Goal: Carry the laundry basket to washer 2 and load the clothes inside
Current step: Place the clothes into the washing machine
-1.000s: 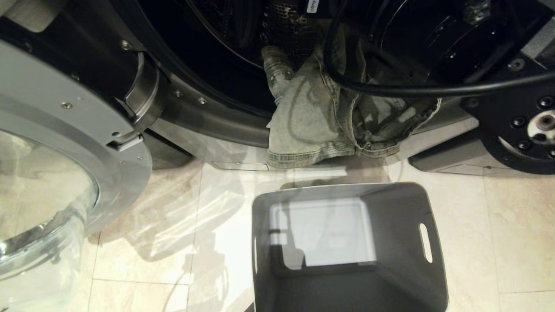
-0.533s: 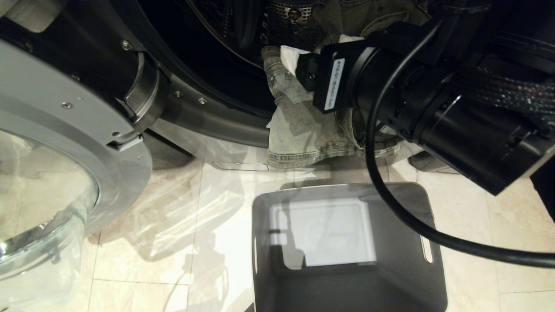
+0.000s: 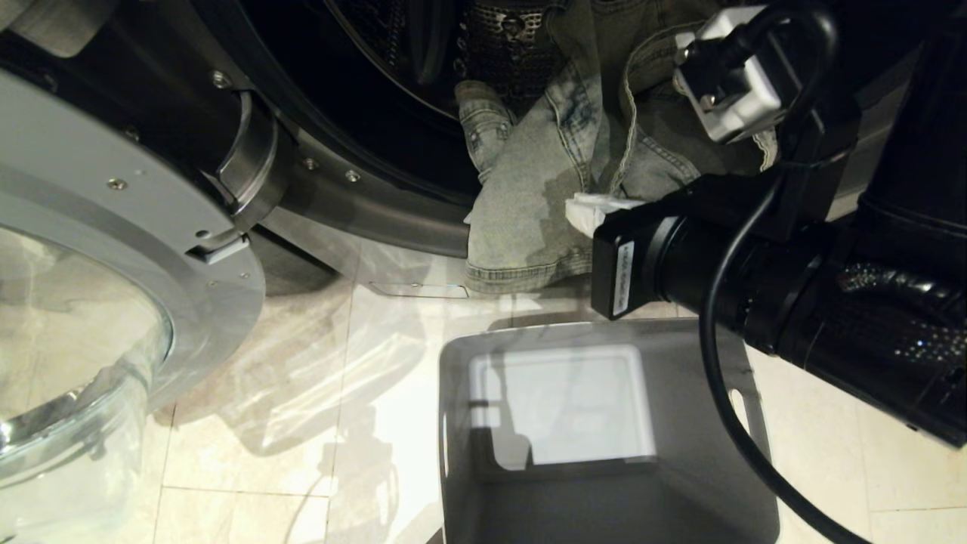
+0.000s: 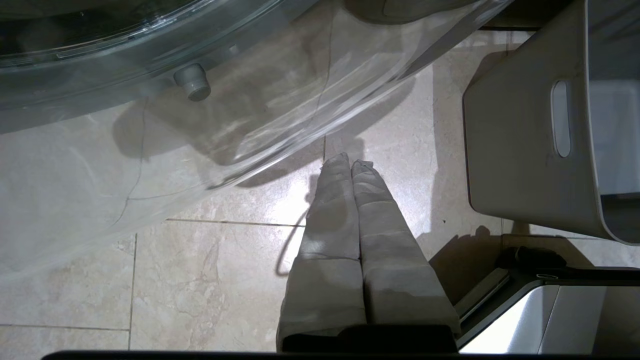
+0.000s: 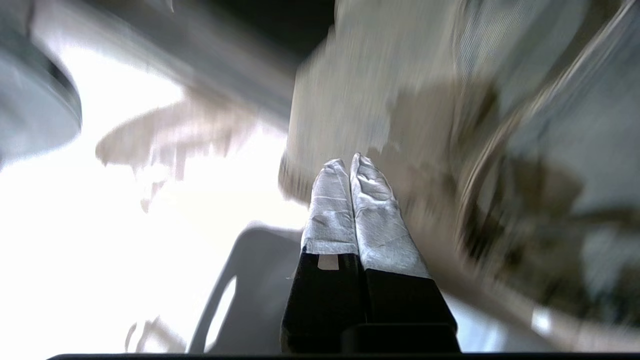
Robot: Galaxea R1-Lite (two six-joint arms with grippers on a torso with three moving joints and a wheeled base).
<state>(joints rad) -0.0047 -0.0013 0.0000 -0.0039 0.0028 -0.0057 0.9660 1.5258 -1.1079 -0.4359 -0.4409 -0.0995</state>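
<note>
Denim hangs half in, half out: the clothes (image 3: 529, 204), a pale washed garment, drape from the drum of washer 2 (image 3: 363, 189) over the lower lip of its opening, the hem dangling toward the tiled floor (image 3: 264, 453). With the laundry basket (image 3: 680, 453) standing empty on that floor just in front of the machine, only this overhang seems left to deal with. The right gripper (image 5: 350, 162) hovers in front of the hanging cloth, its wrapped fingers (image 5: 332, 200) pressed together and holding nothing. The left gripper (image 4: 349, 162) hangs idle near the floor beside the basket, its fingers together too, in front of the swung-open glass door (image 3: 75, 325).

To finish the step well, a closed-finger push looks the sensible choice: meet the hanging panel low, near the hem, and sweep it up and inward over the lip so the fabric folds into the drum rather than sliding back out. A push placed too high would likely bunch the cloth at the rim. The denim is heavy and limp, so one shove may not carry it all. Nothing should trail across the seal, or the door may not shut.
</note>
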